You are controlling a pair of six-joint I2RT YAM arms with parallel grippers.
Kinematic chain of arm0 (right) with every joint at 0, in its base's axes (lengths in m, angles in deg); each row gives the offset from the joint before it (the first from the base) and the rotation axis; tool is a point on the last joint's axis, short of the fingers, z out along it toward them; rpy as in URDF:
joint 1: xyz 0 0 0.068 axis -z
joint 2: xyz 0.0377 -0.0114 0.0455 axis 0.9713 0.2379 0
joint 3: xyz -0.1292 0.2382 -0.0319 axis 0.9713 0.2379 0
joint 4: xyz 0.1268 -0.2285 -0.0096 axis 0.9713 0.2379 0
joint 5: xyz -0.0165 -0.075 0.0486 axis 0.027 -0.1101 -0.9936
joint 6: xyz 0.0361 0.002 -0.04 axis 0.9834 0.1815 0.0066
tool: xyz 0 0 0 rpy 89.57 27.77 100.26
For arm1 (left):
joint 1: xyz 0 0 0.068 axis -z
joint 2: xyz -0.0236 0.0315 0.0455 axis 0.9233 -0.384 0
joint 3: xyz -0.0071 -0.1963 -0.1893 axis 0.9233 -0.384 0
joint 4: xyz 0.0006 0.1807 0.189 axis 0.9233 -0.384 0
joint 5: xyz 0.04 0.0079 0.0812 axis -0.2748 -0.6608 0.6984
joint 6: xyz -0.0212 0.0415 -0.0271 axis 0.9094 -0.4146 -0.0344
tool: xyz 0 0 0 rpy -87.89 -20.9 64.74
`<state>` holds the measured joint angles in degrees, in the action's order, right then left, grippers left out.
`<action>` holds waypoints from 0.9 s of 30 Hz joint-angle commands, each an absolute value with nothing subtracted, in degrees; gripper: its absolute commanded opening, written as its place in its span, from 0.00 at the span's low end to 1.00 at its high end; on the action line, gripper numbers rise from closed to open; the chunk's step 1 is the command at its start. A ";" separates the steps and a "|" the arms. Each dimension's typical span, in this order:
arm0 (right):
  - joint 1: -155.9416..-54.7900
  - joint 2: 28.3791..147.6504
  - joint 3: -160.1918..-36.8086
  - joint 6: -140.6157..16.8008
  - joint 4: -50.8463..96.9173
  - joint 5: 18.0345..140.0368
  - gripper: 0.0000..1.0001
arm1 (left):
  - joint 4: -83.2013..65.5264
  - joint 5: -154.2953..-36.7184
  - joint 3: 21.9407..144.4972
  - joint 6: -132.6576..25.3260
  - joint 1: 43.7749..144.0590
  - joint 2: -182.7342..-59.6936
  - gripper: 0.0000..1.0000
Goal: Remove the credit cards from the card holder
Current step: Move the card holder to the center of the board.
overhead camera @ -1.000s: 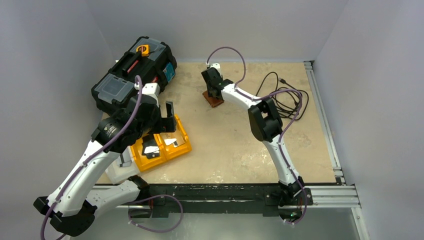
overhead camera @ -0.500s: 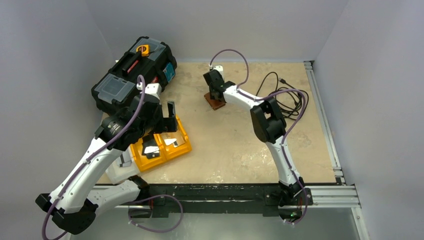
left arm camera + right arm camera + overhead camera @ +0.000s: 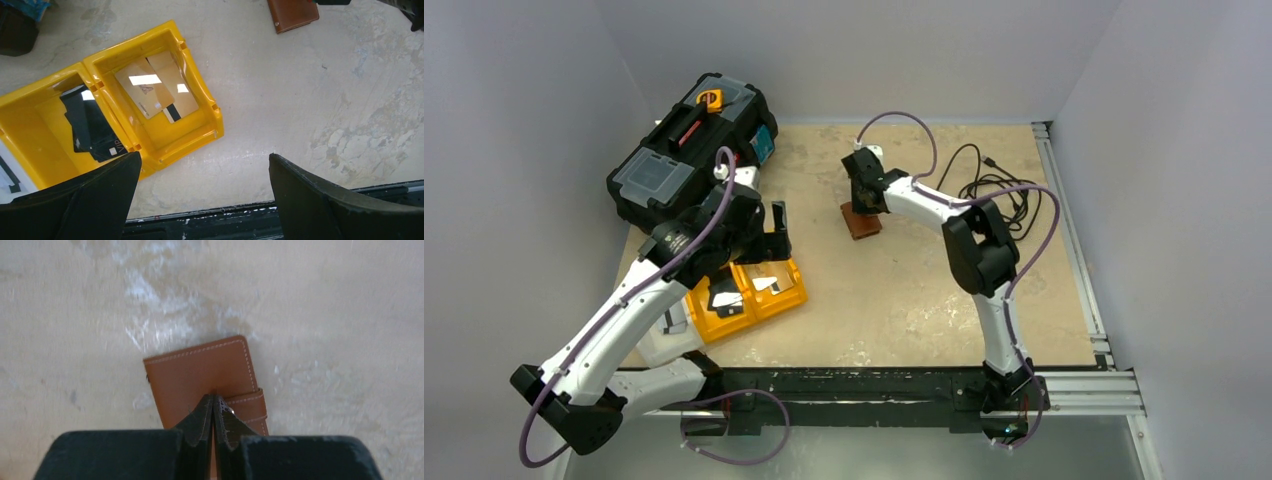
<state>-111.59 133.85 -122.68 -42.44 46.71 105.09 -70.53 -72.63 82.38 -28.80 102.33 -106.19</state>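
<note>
The brown leather card holder (image 3: 861,221) lies closed and flat on the table, its snap tab (image 3: 248,405) fastened. My right gripper (image 3: 865,199) hovers just over it, tips (image 3: 213,399) pressed together by the tab with nothing between them. Two tan credit cards (image 3: 155,90) lie in the right bin of the yellow tray (image 3: 202,89), and a black card (image 3: 90,125) lies in the left bin. My left gripper (image 3: 204,157) stands wide open and empty above the tray's far side. The holder (image 3: 292,14) shows at the top of the left wrist view.
A black toolbox (image 3: 689,150) fills the back left corner. A coiled black cable (image 3: 999,195) lies at the back right. A white container (image 3: 662,340) sits left of the yellow tray (image 3: 796,280). A metal rail (image 3: 1074,250) runs along the right edge.
The right gripper has shut fully and shifted right and nearer; the card holder now lies slightly nearer too. The left arm has swung a little to the right, still open.
</note>
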 commanded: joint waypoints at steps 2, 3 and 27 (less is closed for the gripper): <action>-111.85 122.02 -111.60 -36.24 45.12 96.66 0.00 | -64.23 -76.37 81.41 -25.46 101.99 -108.45 1.00; -112.02 119.74 -109.27 -35.66 44.17 95.91 0.00 | -63.28 -77.26 81.10 -24.80 101.97 -109.01 0.99; -116.74 127.69 -118.79 -44.24 49.19 118.30 0.36 | -59.79 -79.67 77.43 -23.12 101.98 -109.86 0.98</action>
<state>-117.23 125.61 -113.54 -41.87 46.03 112.44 -60.74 -80.15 76.81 -23.77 102.29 -111.54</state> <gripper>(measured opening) 0.362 0.976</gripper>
